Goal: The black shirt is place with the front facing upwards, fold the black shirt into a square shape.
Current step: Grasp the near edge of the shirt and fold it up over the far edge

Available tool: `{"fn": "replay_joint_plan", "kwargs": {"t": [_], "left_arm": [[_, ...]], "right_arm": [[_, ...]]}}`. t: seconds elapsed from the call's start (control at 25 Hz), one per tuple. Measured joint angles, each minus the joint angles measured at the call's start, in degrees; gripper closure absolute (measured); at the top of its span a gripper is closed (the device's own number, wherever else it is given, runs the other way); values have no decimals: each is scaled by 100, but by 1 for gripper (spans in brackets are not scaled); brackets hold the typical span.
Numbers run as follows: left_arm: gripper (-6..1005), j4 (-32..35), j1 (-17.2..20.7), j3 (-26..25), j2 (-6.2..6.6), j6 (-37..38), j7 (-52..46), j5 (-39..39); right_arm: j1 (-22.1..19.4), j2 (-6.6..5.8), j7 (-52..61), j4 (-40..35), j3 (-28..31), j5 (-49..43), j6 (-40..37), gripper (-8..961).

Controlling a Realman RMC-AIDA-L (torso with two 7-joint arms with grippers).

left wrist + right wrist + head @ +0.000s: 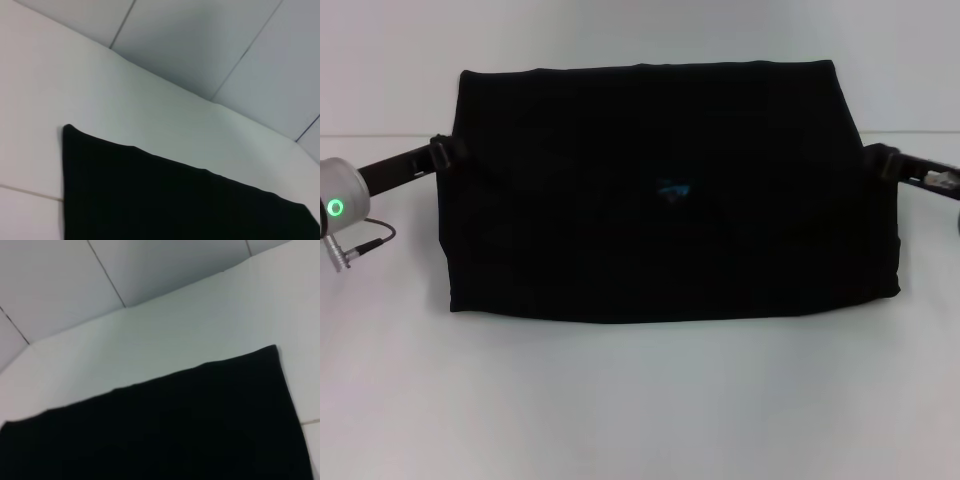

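The plain black cloth shirt [670, 190] is lying with its long axis running sideways across the white table [640, 400], the left gripper [448, 152] sitting at its left edge and the right gripper [880, 158] at its right edge; can't tell either one's grip.

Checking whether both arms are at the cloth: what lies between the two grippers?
In the head view, only the black shirt spans from the left gripper to the right gripper, its blue neck label midway.

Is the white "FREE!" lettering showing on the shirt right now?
No: in the head view the black shirt shows only plain dark cloth and a small blue label.
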Motion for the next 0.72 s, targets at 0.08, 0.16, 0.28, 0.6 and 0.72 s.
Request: {"fn": "replay_joint_plan", "kwargs": {"t": [0.08, 0.16, 0.28, 0.6, 0.72], "left_arm": [[911, 0, -41, 100, -40, -107, 7, 7], [907, -13, -74, 210, -56, -175, 8, 15], [901, -20, -93, 325, -121, -370, -10, 7], [866, -98, -148, 359, -223, -1003, -61, -69], [807, -166, -141, 492, -165, -1009, -349, -6]], "right_arm": [[16, 57, -72, -29, -96, 1, 159, 886], [27, 94, -106, -48, -141, 6, 323, 877], [34, 102, -109, -51, -144, 16, 392, 863], [-28, 86, -143, -61, -129, 17, 138, 826], [-102, 63, -116, -53, -98, 119, -8, 812]]}}
